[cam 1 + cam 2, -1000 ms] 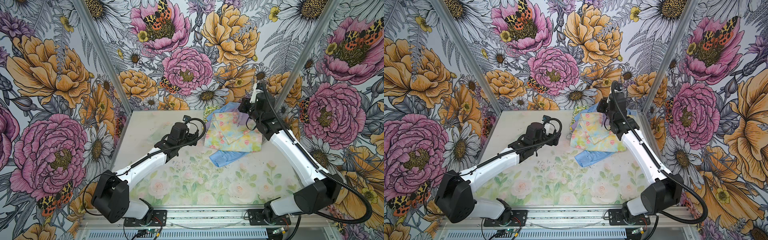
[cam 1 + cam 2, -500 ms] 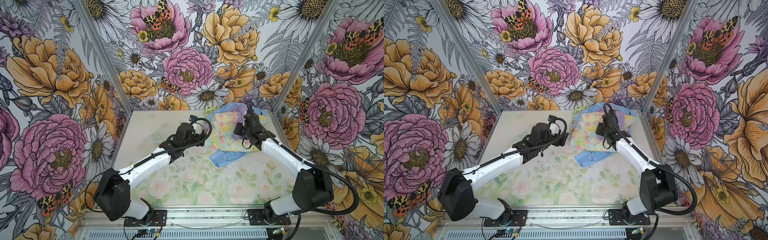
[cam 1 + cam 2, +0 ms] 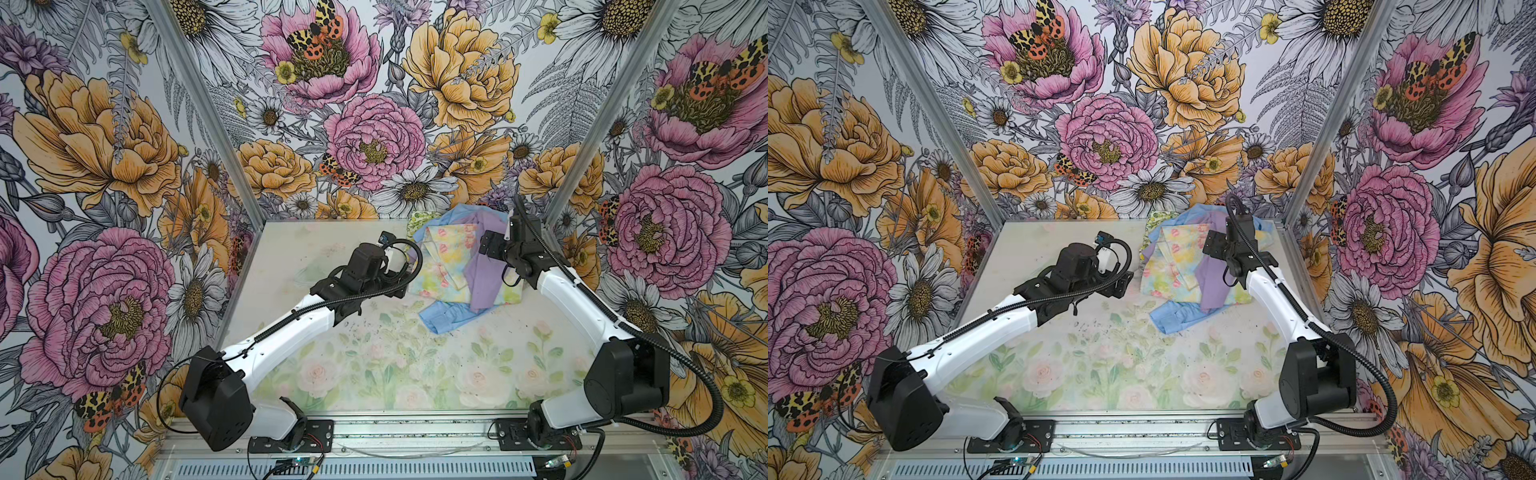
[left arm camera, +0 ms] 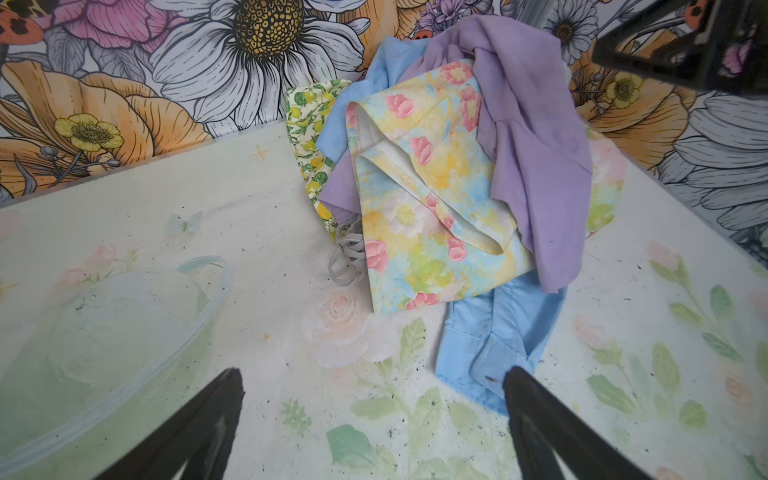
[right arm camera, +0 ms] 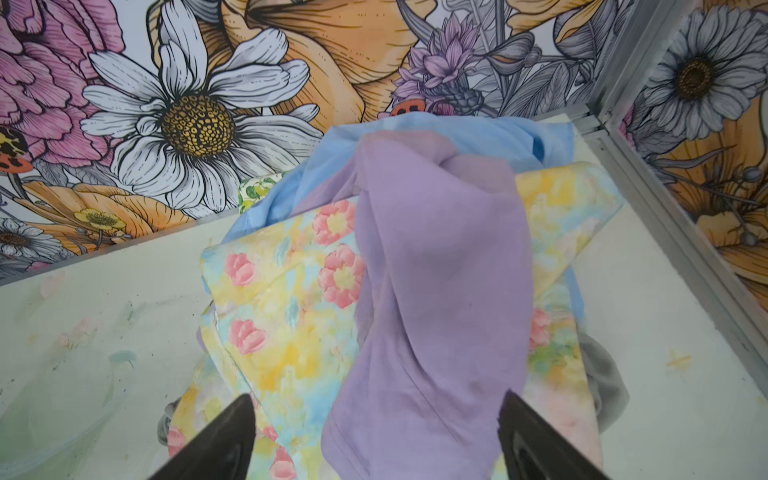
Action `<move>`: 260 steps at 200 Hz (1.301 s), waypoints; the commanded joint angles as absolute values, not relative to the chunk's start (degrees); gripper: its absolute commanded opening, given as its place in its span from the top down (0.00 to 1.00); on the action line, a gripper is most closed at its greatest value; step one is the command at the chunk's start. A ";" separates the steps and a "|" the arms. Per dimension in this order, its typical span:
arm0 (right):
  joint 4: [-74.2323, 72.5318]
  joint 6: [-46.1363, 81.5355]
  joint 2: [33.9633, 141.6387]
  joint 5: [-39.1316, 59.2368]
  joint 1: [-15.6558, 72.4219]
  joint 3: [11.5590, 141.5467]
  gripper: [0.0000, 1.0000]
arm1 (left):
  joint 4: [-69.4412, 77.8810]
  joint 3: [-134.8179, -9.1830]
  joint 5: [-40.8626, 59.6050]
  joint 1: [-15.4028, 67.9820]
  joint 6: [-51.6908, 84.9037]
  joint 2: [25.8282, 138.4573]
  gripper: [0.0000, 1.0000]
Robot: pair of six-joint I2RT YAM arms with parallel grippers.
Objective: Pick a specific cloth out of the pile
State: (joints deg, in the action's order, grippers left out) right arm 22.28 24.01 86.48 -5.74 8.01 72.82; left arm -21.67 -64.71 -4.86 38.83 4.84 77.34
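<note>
A plain lilac cloth (image 3: 484, 276) lies draped over the top of a pile (image 3: 1183, 266) of garments at the far right of the flower-printed table (image 3: 374, 365). The heap appears right of centre in both top views, close to the back wall and the corner post. The lilac fabric runs down across a pastel yellow floral cloth (image 3: 440, 266), and its lower end overlaps a light blue shirt (image 3: 449, 318). The shirt's cuffed sleeve sticks out toward the near side of the table. A small green-and-yellow print piece (image 3: 417, 220) peeks out at the pile's back left edge. In the right wrist view, the right jaws stand wide apart above the lilac cloth, with the fabric lying loose between them and nothing gripped. The left jaws, also wide apart and empty, are over the table just left of the pile.
</note>
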 commanded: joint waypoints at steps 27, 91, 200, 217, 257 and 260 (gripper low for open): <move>25.37 13.17 97.70 -5.86 6.36 85.01 0.02 | -23.52 -66.24 11.54 38.50 0.03 74.18 0.01; 26.36 6.97 111.95 -8.52 5.88 98.61 0.03 | -20.00 -62.36 15.22 37.11 0.87 75.58 0.02; 26.45 8.54 126.36 -10.26 4.58 113.88 0.85 | -19.34 -62.08 12.78 34.19 2.00 77.34 0.03; 26.46 8.29 125.84 -11.13 4.62 114.59 1.00 | -19.34 -62.11 12.66 34.11 1.95 77.61 0.03; 26.37 7.60 120.16 -12.74 4.59 115.48 1.00 | -19.33 -62.21 12.27 34.03 1.90 78.02 0.03; 26.37 7.68 119.52 -12.87 4.61 115.52 1.00 | -19.27 -62.18 12.22 34.07 1.85 78.04 0.03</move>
State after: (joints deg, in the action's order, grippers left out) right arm 27.35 8.01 125.32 -10.76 4.80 113.12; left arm -20.64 -62.50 13.15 34.57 1.54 77.10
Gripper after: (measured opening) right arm 0.070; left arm 0.971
